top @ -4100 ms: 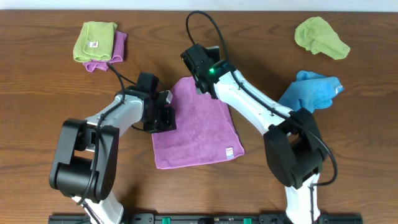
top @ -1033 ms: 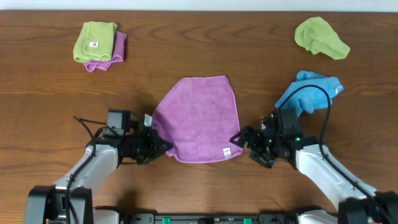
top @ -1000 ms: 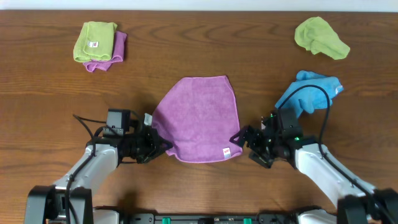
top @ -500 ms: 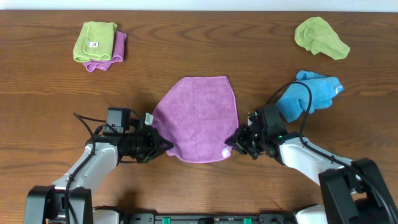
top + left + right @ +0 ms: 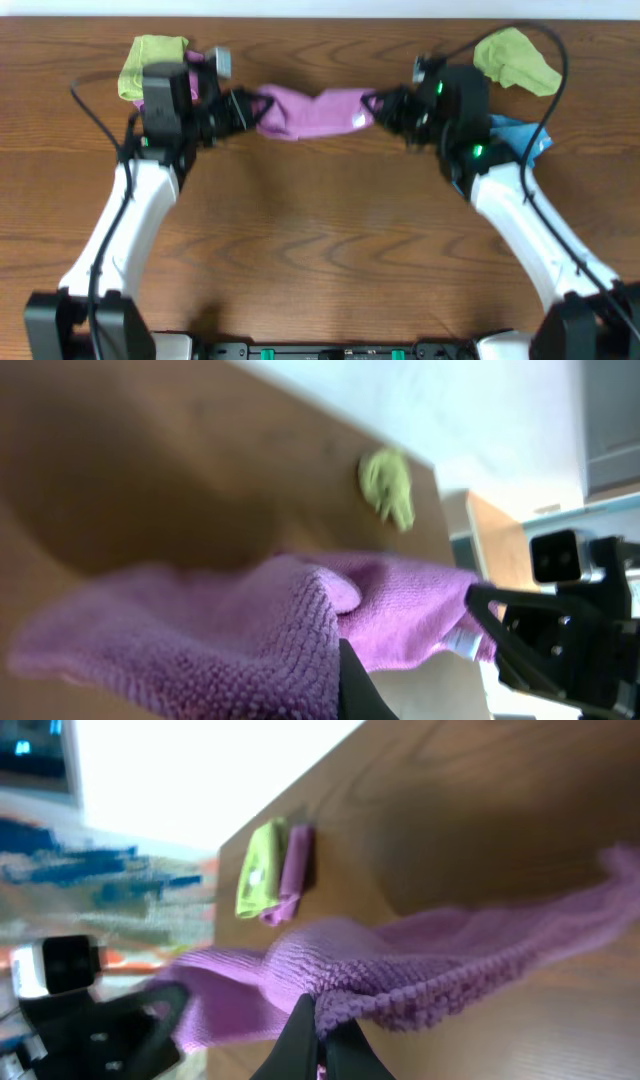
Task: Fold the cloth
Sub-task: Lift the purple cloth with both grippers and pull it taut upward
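Quick note on how the cloth [image 5: 315,112] is going to handle: it's soft microfibre, so very light and completely floppy, with zero stiffness. In the overhead view it's in the upper middle of the frame, strung between your two arms. It sags into a bunched band instead of hanging as a flat sheet. It looks lifted off the bench [image 5: 320,250], but from above I can't say for sure that the low part clears the wood.

Your left end effector [image 5: 243,108] is clenched on the cloth's left end and your right end effector [image 5: 378,106] is clenched on its right end. Both wrist views show the pile scrunched up right at the fingertips.

The fuzzy pile should grip fine, so I'd guess slipping isn't the worry. The real worry is that the middle goes wherever gravity wants. Corners are the place to hold it, and you want both ends level with a bit of tension or the edges won't line up when you lay it over.

Also watch the neighbours: the lime-green cloth [image 5: 515,58] at upper right, the blue cloth [image 5: 522,138] under your right arm, and the folded stack [image 5: 150,60] at upper left.
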`<state>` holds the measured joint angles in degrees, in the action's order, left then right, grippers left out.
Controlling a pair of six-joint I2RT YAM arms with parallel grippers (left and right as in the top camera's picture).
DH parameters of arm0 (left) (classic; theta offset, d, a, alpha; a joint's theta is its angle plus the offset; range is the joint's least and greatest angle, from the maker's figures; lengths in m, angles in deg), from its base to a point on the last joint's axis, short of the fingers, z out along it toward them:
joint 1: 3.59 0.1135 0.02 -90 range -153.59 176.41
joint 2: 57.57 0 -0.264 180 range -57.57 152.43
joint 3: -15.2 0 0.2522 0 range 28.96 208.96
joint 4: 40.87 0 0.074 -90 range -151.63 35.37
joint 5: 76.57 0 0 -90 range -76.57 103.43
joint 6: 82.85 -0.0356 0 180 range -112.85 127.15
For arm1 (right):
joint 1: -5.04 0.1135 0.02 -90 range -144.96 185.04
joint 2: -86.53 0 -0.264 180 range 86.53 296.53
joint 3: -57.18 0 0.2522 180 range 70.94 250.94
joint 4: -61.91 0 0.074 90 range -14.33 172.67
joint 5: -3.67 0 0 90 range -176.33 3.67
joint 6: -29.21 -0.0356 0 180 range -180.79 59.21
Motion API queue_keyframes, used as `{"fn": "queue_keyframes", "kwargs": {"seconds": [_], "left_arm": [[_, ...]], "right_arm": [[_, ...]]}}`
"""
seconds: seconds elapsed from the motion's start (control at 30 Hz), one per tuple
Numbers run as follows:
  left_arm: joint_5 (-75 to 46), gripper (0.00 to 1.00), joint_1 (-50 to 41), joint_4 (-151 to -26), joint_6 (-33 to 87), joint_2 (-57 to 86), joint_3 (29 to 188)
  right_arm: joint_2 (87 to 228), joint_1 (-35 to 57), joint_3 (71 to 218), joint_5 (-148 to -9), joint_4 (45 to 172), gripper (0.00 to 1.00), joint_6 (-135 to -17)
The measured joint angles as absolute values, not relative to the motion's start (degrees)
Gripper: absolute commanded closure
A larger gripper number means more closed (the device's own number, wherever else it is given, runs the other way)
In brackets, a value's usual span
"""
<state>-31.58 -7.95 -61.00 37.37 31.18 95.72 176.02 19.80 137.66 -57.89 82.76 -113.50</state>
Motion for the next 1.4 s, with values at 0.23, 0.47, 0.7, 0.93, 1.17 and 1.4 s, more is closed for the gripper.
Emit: {"fn": "queue_keyframes", "kwargs": {"seconds": [0.23, 0.47, 0.7, 0.93, 1.17, 1.4], "left_arm": [[-35.1, 0.94, -4.78, -71.67, 32.21, 39.44, 107.44], [-41.39, 0.94, 0.79, -73.99, 28.87, 39.53, 107.53], [-44.91, 0.94, 1.75, -75.39, 28.04, 39.5, 110.93], [-45.79, 0.94, 1.91, -91.19, 21.59, 39.48, 111.85], [-38.18, 0.94, 2.04, -116.96, 4.83, 35.2, 111.87], [-30.03, 0.94, 1.97, -130.18, -0.4, 23.94, 111.66]], "right_arm": [[181.11, 18.31, 152.82, -60.14, 99.07, 0.99, -104.51], [181.11, 16.96, 154.16, -55.77, 98.35, 0.99, -102.31], [181.11, 16.96, 159.16, -55.22, 101.03, 0.99, -102.07], [181.07, 17.79, 159.99, -56.03, 114.5, 0.99, -99.55], [177.07, 24.76, 160.04, -64.99, 132.42, 0.99, -94.79], [167.69, 34.05, 160.1, -72.09, 143.7, 0.99, -96.51]]}}
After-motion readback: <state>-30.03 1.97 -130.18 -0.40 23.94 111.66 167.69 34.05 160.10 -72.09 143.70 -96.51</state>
